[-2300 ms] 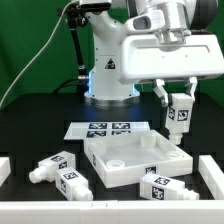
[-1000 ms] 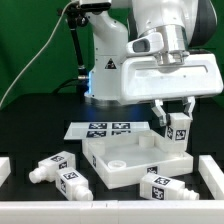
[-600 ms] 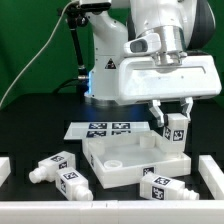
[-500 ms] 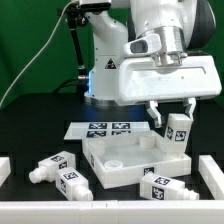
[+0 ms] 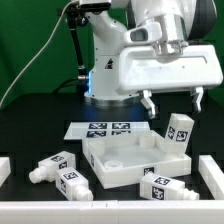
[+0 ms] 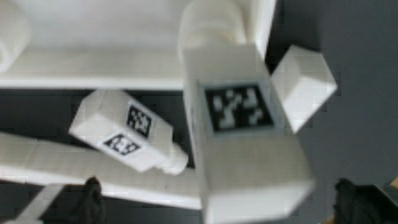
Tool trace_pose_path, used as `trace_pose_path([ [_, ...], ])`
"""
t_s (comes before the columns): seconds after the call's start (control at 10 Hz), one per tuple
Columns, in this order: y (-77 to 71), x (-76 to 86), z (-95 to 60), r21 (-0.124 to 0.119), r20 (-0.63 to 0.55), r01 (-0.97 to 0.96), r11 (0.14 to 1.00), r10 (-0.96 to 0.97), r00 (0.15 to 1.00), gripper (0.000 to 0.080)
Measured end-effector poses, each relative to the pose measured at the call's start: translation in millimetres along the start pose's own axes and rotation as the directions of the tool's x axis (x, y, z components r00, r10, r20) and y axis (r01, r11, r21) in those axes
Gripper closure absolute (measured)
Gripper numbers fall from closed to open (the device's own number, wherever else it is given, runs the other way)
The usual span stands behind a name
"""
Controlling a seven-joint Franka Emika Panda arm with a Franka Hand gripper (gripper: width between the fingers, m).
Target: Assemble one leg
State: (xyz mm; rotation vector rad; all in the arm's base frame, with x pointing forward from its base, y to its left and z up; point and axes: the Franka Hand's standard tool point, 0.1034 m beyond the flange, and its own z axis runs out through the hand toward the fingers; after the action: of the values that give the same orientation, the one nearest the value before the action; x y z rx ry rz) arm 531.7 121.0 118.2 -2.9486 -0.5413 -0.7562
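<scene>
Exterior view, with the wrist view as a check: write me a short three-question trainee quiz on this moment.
1. True or false: the end effector is shut on the leg standing at the near right corner of the square block.
2. What lies flat on the table beyond the block, farther from the exterior camera? A: the marker board. B: a screwdriver. C: a second block.
3. On which side of the exterior view do the two loose legs lie next to each other?

Key: 1 false, it is open and above the leg, not touching it. 2 A. 3 the exterior view's left.
</scene>
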Motion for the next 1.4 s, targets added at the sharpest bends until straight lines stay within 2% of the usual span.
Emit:
trace_pose_path([
  [0.1,-5.1,2.1,-7.1,0.021,0.04,0.002,1.0,-0.002,0.999,0.0151],
  [0.2,-7.8,11.2,-16.3,0.024,0.032,0.01,1.0,-0.011,0.999,0.015],
  [0.3,-7.0,9.3,-14.4,0.023,0.032,0.009,1.0,-0.01,0.999,0.015],
  [0.4,-14.2,2.5,-10.9,0.052,0.097,-0.003,0.999,-0.002,0.995,0.015],
  [0.5,-23.5,2.3,-12.6,0.09,0.187,-0.026,0.996,0.009,0.982,0.015],
  [0.6,-23.5,4.2,-12.4,0.103,0.238,-0.045,0.994,0.019,0.971,0.015],
  [0.7,-16.7,0.6,-10.4,0.089,0.282,-0.089,0.992,0.061,0.958,0.015],
  [0.8,-15.3,-3.2,-11.4,0.064,0.361,-0.136,0.989,0.104,0.927,0.015],
  [0.9,-11.6,-0.8,-9.8,0.053,0.391,-0.132,0.99,0.101,0.915,0.015],
  [1.0,-8.0,-2.1,-7.1,0.051,0.415,-0.137,0.989,0.103,0.904,0.015],
  [1.1,-11.1,-5.2,-9.2,0.059,0.476,-0.144,0.988,0.099,0.874,0.015],
  [1.4,-10.1,-2.0,-7.5,0.059,0.466,-0.144,0.988,0.101,0.879,0.015],
])
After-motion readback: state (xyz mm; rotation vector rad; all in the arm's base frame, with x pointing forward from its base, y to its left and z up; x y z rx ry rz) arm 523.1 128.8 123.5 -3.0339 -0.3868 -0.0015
